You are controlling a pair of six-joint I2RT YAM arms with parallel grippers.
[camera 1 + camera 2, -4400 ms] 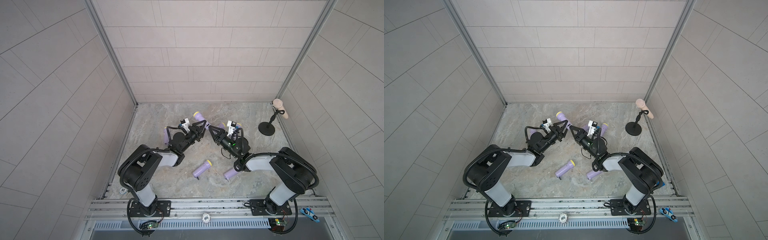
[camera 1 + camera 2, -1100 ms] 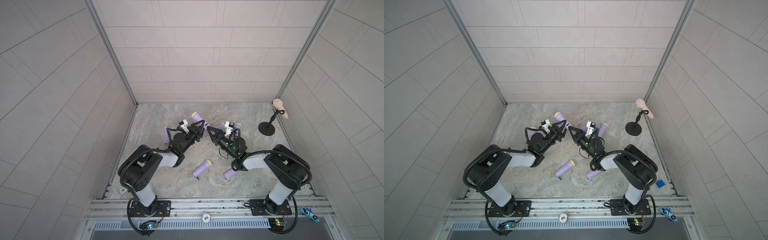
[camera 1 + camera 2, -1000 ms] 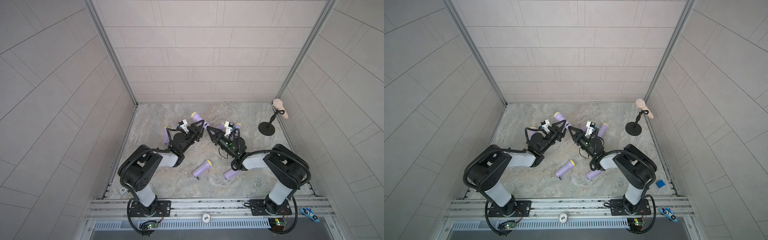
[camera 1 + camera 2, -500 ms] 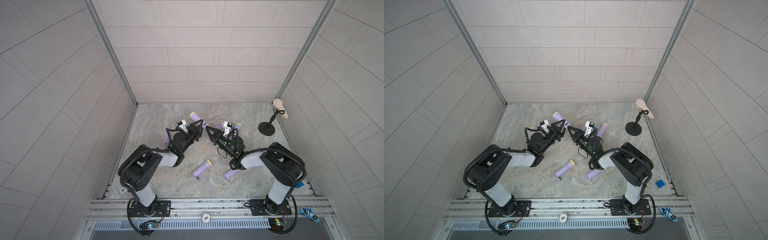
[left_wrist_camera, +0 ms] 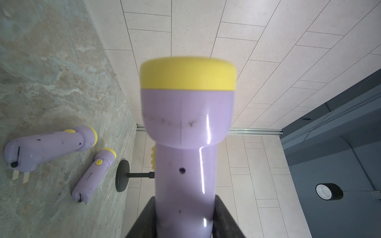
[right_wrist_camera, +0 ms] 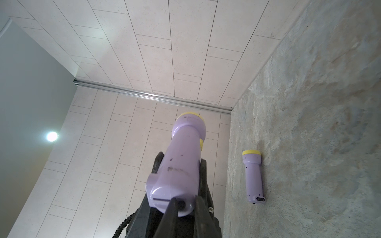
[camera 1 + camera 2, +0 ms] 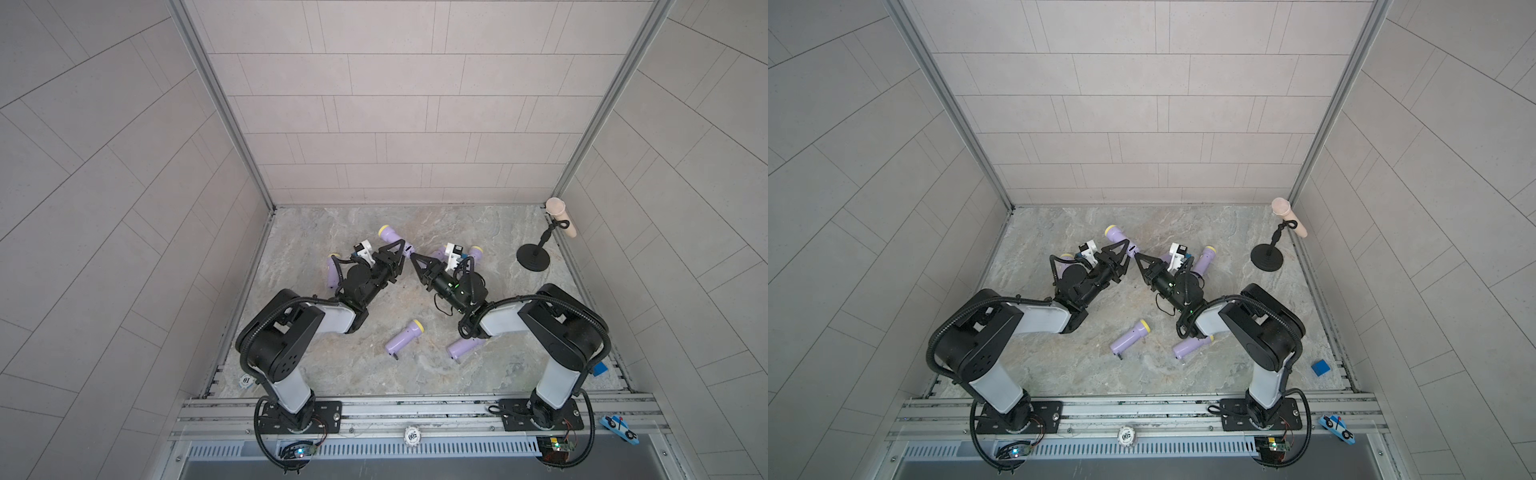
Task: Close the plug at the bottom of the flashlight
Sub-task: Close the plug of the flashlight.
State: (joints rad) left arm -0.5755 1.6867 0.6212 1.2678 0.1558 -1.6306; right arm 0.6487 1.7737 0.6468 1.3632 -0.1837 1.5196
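My left gripper (image 7: pixel 397 248) (image 5: pixel 183 206) is shut on the body of a purple flashlight (image 7: pixel 390 236) (image 5: pixel 185 123) with a yellow head, holding it off the table with the head pointing away. Its bottom end faces my right gripper (image 7: pixel 413 256) (image 6: pixel 185 201). In the right wrist view that end shows a dark slot and a small black plug (image 6: pixel 181 204). The right fingertips sit on that end, pinched on either side of the plug. Both top views show the right jaws drawn in to a point at the flashlight's (image 7: pixel 1116 235) end.
Several more purple flashlights lie on the marble table: one in front (image 7: pixel 404 338), one under the right arm (image 7: pixel 463 347), one by the left wrist (image 7: pixel 332 270), two behind the right wrist (image 7: pixel 473 253). A black stand (image 7: pixel 533 257) is back right, a blue block (image 7: pixel 1320 368) front right.
The right gripper has stayed at the flashlight's bottom end with its jaws closed there. The left gripper with the flashlight has shifted slightly left.
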